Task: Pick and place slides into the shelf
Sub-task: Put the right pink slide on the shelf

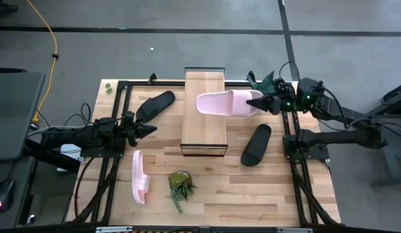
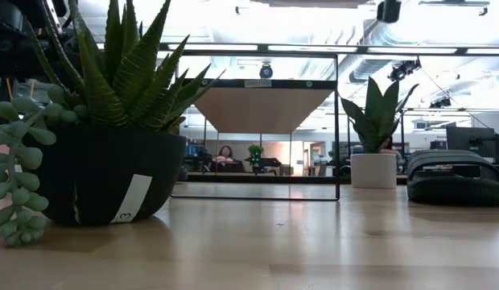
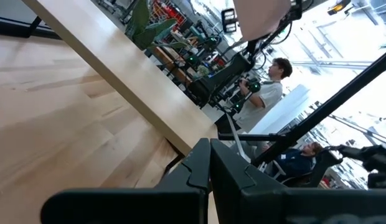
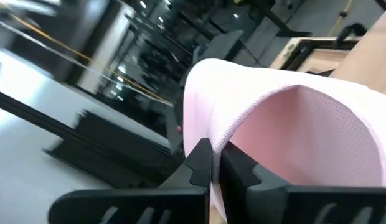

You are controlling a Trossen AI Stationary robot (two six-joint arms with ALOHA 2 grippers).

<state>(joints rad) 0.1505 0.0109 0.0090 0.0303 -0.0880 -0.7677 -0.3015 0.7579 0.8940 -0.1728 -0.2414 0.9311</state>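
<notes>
The large butcher-block tabletop [image 1: 252, 194] has bare room along its near edge and between the things lying on it. The low light-wood plank shelf [image 1: 204, 111] on its thin black frame stands at centre. A pale pink foam slide [image 1: 226, 103] hangs tilted over the shelf's right edge, the right gripper [image 1: 257, 101] clenched on its strap. A black slide [image 1: 155, 105] lies left of the shelf, another black slide [image 1: 257, 145] right of it, and a second pink slide [image 1: 140, 176] near the front left. The left gripper [image 1: 147, 130] waits clenched and empty, just beside the left black slide. A small potted succulent [image 1: 180, 184] stands in front of the shelf, another plant [image 1: 264, 82] at the back right.
</notes>
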